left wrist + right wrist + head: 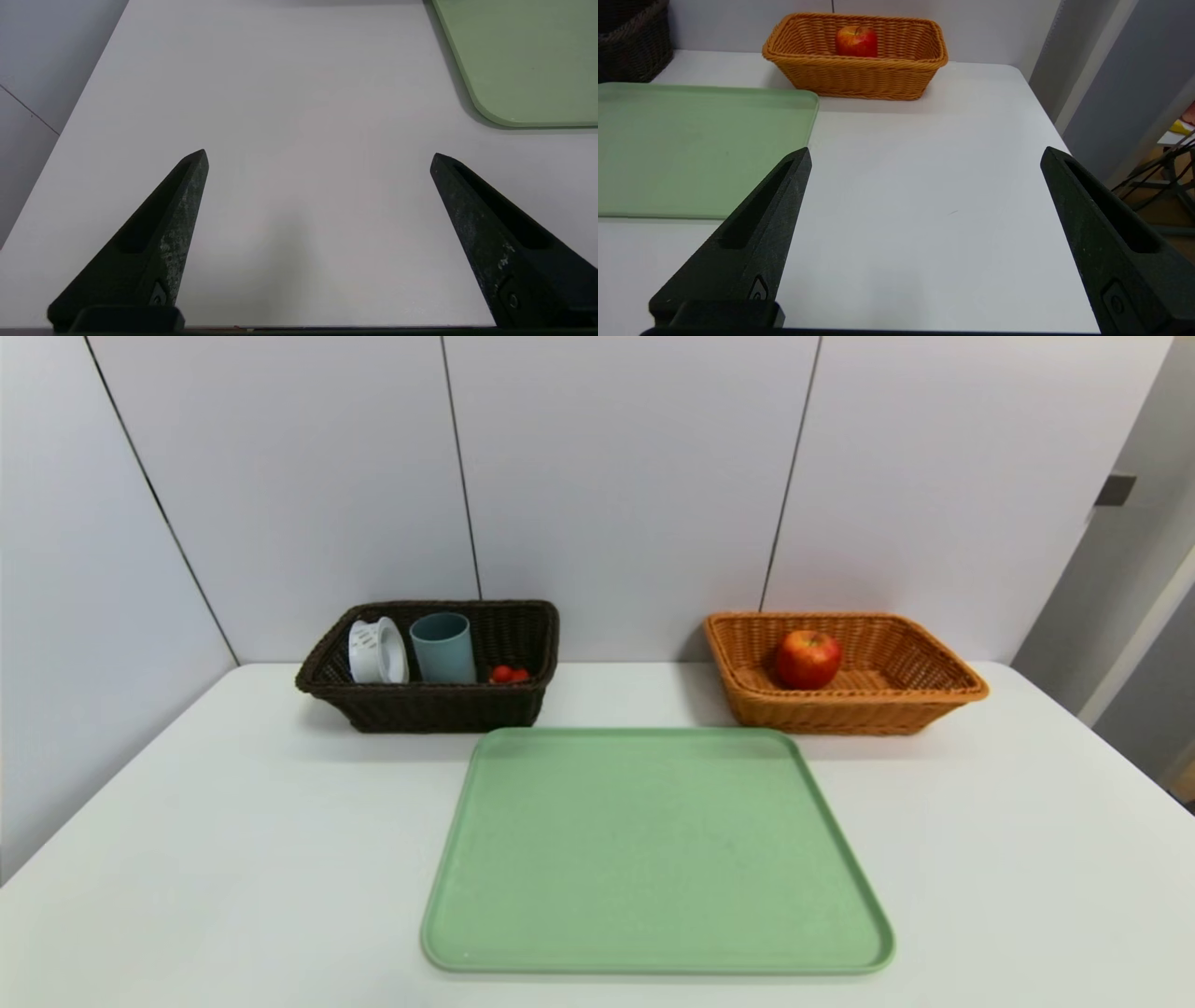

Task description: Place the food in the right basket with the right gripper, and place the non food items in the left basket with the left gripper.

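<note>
White desk (980, 859) against grey wall panels, green tray (653, 849) bare, apple (808, 659) in the orange basket (934, 695), both tools spread and holding nothing, but that small red thing (510, 674) in the dark basket (420, 709) with the cup (442, 647) looks like maybe food, so a mis-sort could stand.
</note>
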